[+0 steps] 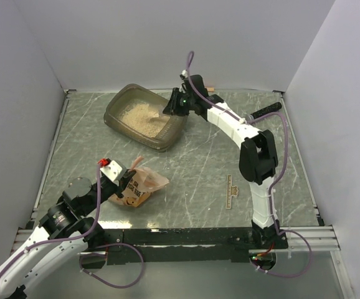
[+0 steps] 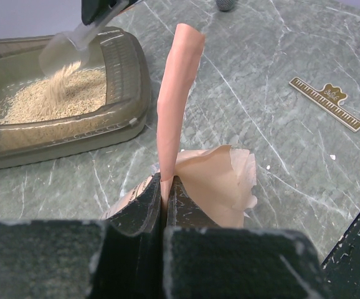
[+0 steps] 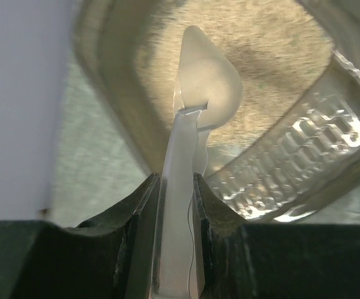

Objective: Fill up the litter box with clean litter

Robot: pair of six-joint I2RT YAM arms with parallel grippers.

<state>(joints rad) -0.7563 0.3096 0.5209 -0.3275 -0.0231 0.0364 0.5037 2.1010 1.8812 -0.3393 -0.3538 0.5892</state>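
Note:
The grey-brown litter box [image 1: 113, 115] sits at the back left, with beige clean litter [image 1: 144, 116] spread over its floor. Above its right end my right gripper [image 1: 171, 106] is shut on the handle of a translucent scoop [image 3: 208, 81]. In the left wrist view granules fall from the scoop [image 2: 65, 53] onto the litter [image 2: 43, 103] in the box [image 2: 129, 68]. The orange-pink pouch [image 1: 147, 182] lies near the front left. My left gripper [image 2: 166, 187] is shut on a strip [image 2: 177, 93] of the pouch [image 2: 217, 180] that stands upright.
A small wooden ruler [image 1: 232, 192] lies front right of centre, also visible as the ruler [image 2: 328, 103] in the left wrist view. A black stick [image 1: 266, 112] rests at the back right. White walls enclose the table on three sides.

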